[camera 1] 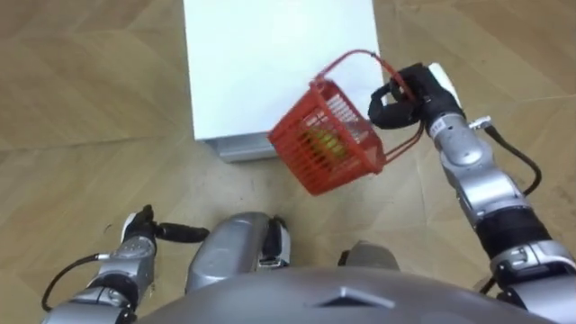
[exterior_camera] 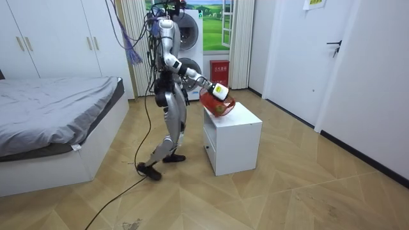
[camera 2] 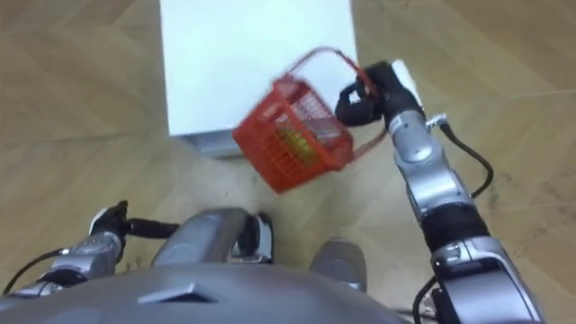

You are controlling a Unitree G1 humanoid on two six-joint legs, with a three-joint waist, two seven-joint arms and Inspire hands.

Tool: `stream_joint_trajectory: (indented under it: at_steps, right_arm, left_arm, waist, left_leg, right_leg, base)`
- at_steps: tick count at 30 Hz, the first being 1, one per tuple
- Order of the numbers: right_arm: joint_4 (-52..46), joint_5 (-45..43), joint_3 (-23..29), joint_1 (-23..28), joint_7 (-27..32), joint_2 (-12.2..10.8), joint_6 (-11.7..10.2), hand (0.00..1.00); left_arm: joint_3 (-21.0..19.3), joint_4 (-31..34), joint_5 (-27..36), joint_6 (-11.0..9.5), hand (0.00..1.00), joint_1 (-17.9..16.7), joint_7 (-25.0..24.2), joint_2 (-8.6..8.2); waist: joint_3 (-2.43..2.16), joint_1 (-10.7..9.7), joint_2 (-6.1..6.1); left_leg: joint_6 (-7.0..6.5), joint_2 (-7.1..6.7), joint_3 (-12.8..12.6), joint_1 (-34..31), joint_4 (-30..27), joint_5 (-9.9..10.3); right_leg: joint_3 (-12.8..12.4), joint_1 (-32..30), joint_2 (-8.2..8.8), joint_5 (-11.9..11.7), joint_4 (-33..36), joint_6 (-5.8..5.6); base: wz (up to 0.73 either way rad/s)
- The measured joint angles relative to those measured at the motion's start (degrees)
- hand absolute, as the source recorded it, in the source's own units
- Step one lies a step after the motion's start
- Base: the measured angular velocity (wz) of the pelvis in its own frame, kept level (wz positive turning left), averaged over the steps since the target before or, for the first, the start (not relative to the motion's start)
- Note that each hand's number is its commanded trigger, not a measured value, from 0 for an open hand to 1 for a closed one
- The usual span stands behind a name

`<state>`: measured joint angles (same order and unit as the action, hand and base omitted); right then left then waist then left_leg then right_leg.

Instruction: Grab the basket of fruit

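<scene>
Right arm: extended forward, elbow bent, forearm leading up to the wrist. Right hand [camera 1: 402, 97]: dark fingers curled closed round the thin handle of the fruit basket [camera 1: 326, 137], which hangs from it. Left arm: lowered beside the body, elbow bent, forearm pointing forward. Left hand [camera 1: 142, 230]: low by the hip, holding nothing, fingers relaxed, one stretched straight inward. Room view: the robot stands upright, one foot behind the other, right arm reaching out
</scene>
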<state>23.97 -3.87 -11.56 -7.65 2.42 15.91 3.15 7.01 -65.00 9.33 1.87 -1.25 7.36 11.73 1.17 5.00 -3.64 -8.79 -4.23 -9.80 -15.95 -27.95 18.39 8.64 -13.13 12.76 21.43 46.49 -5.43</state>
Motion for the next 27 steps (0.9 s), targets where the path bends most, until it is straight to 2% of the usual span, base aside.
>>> stream_joint_trajectory:
  at_steps: [1,2,3,4,5,6,9,11,14,19,20,21,22,23,24,25,26,27]
  right_arm:
    - [-0.4,0.3,0.0,0.0,0.0,0.0,-0.1,1.0]
    - [-0.7,0.3,0.0,0.1,0.0,-0.2,-0.2,1.0]
    - [-0.7,0.3,0.0,0.1,0.0,-0.2,-0.1,1.0]
    - [-0.7,0.3,0.0,0.2,0.0,-0.2,-0.1,1.0]
    - [-0.6,0.2,0.0,0.8,0.1,-0.2,-0.1,1.0]
    - [-0.6,0.3,0.0,0.9,0.0,-0.2,-0.2,1.0]
    - [-1.1,1.2,0.0,0.9,0.0,-0.1,-0.2,1.0]
    - [-2.9,0.9,0.0,1.1,-0.1,0.0,-0.1,1.0]
    - [-4.9,0.9,-0.2,1.1,0.0,-0.2,-0.1,1.0]
    - [-7.3,0.8,-0.3,1.5,0.6,-0.2,-0.9,1.0]
    - [-7.4,0.8,-0.5,1.6,0.7,-0.2,-1.0,1.0]
    - [-7.5,0.5,-0.5,1.8,0.7,-0.3,-1.2,1.0]
    - [-7.7,0.1,-0.5,2.1,0.7,-0.4,-1.2,1.0]
    - [-8.9,-0.7,-0.7,2.4,0.7,-0.9,-1.2,1.0]
    - [-9.7,-1.0,-0.8,2.5,0.8,-1.3,-1.5,1.0]
    - [-9.8,-1.0,-0.8,2.5,1.0,-1.5,-1.5,1.0]
    - [-9.4,-0.9,-0.7,2.5,1.7,-2.0,-1.5,1.0]
    - [-9.0,-0.9,-0.2,2.5,2.3,-1.9,-1.4,1.0]
  left_arm:
    - [0.0,0.6,-0.1,-0.1,0.0,-0.2,0.0,0.0]
    - [-0.1,1.2,-0.6,-0.8,0.0,-0.6,0.0,0.1]
    - [-0.1,1.2,-1.1,-1.3,0.0,-0.8,0.0,0.1]
    - [-0.1,1.0,-1.2,-1.5,0.0,-1.0,0.0,0.09]
    - [-0.1,0.9,-1.6,-1.6,0.0,-1.8,0.3,-0.07]
    - [-0.4,1.0,-2.4,-2.0,0.0,-2.9,0.8,0.01]
    - [-2.3,1.0,-3.4,-1.9,0.0,-5.2,1.0,0.06]
    - [-2.8,1.2,-4.9,-1.8,0.0,-6.5,1.0,0.05]
    - [-2.8,1.1,-7.1,-1.3,0.0,-7.6,1.0,0.04]
    - [-3.6,1.3,-7.7,-1.2,0.0,-7.4,0.9,-0.19]
    - [-4.0,1.4,-7.7,-1.2,0.0,-7.2,0.9,-0.19]
    - [-4.2,1.4,-7.8,-1.2,0.0,-7.1,0.9,-0.21]
    - [-4.5,1.4,-7.8,-1.3,0.0,-7.1,0.9,-0.17]
    - [-5.9,1.4,-7.8,-1.5,0.0,-7.0,0.9,0.0]
    - [-7.8,1.0,-7.8,-1.4,0.0,-7.9,0.9,-0.58]
    - [-8.3,1.0,-7.9,-1.2,0.0,-8.0,0.9,-0.82]
    - [-8.6,1.1,-7.8,-0.7,0.0,-8.1,0.7,-1.32]
    - [-8.5,1.8,-7.8,-0.6,0.0,-7.8,0.4,-1.69]
  waist:
    - [-0.04,0.0,0.01]
    - [-0.07,0.0,0.02]
    - [-0.13,0.2,-0.05]
    - [-0.18,0.2,-0.11]
    - [-0.83,0.1,0.2]
    - [-1.16,0.4,-0.01]
    - [-1.2,0.7,-0.18]
    - [-1.18,0.5,-0.25]
    - [-1.09,0.7,-0.36]
    - [-0.9,1.5,-0.75]
    - [-0.83,1.5,-0.83]
    - [-0.61,1.8,-0.58]
    - [-0.5,2.0,-0.44]
    - [-0.42,3.1,-0.87]
    - [-0.51,2.9,-1.0]
    - [-0.38,2.1,-1.18]
    - [-0.38,0.8,-1.39]
    - [-0.32,0.0,-1.52]
  left_leg:
    - [0.3,0.14,0.6,0.6,0.5,-0.3]
    - [0.75,0.64,1.5,1.4,1.1,-0.5]
    - [1.28,0.68,2.7,2.3,1.7,-0.8]
    - [1.63,0.66,3.2,3.0,2.2,-1.0]
    - [2.52,0.83,4.6,4.1,3.1,-1.6]
    - [3.39,0.91,5.4,5.9,5.5,-2.6]
    - [4.79,1.57,6.7,9.9,11.6,-5.0]
    - [5.45,1.98,7.3,11.2,13.6,-5.7]
    - [6.2,2.57,8.0,13.6,15.7,-6.1]
    - [6.9,2.95,9.8,15.6,17.3,-6.5]
    - [7.03,3.12,11.3,15.9,17.4,-6.7]
    - [7.12,3.78,14.6,16.7,17.8,-6.8]
    - [7.19,4.23,16.7,16.8,17.8,-6.8]
    - [7.34,4.62,19.8,16.6,17.7,-6.7]
    - [8.62,5.34,20.3,16.1,17.2,-6.4]
    - [9.97,5.33,19.1,15.5,16.5,-6.4]
    - [10.94,5.56,14.8,14.3,16.6,-6.1]
    - [10.36,5.34,11.9,11.3,18.9,-7.3]
  right_leg:
    - [0.1,0.0,-0.73,0.0,-2.8,0.03]
    - [0.2,-0.1,-1.97,-0.1,-8.8,0.18]
    - [-0.1,0.0,-2.97,-1.0,-15.4,0.57]
    - [-0.5,0.1,-3.43,-2.5,-18.7,0.74]
    - [-0.4,1.2,-4.38,-5.2,-20.5,1.23]
    - [0.1,3.6,-4.96,-5.8,-23.1,1.58]
    - [2.0,8.4,-6.38,-7.6,-29.2,2.8]
    - [2.6,10.1,-7.08,-8.2,-31.6,3.31]
    - [2.7,12.8,-8.57,-8.5,-34.1,3.84]
    - [4.1,15.5,-9.32,-8.7,-36.0,4.12]
    - [4.5,15.1,-9.56,-8.7,-35.3,4.12]
    - [4.7,13.7,-10.04,-8.4,-32.7,4.13]
    - [4.7,13.1,-10.44,-8.0,-32.3,4.35]
    - [3.1,12.3,-11.49,-10.1,-38.5,5.83]
    - [3.5,13.0,-12.08,-13.5,-39.6,6.9]
    - [3.7,13.4,-11.95,-13.7,-39.7,7.09]
    - [2.5,14.1,-11.72,-13.8,-39.7,7.11]
    - [0.1,14.2,-11.44,-13.6,-39.7,6.89]
  base:
    - [0.27]
    - [0.41]
    - [0.45]
    - [0.52]
    - [0.33]
    - [0.26]
    - [0.18]
    - [0.14]
    - [0.09]
    - [0.13]
    - [0.09]
    - [0.0]
    - [-0.34]
    - [-0.36]
    - [-0.21]
    - [0.26]
    - [0.67]
    - [0.7]
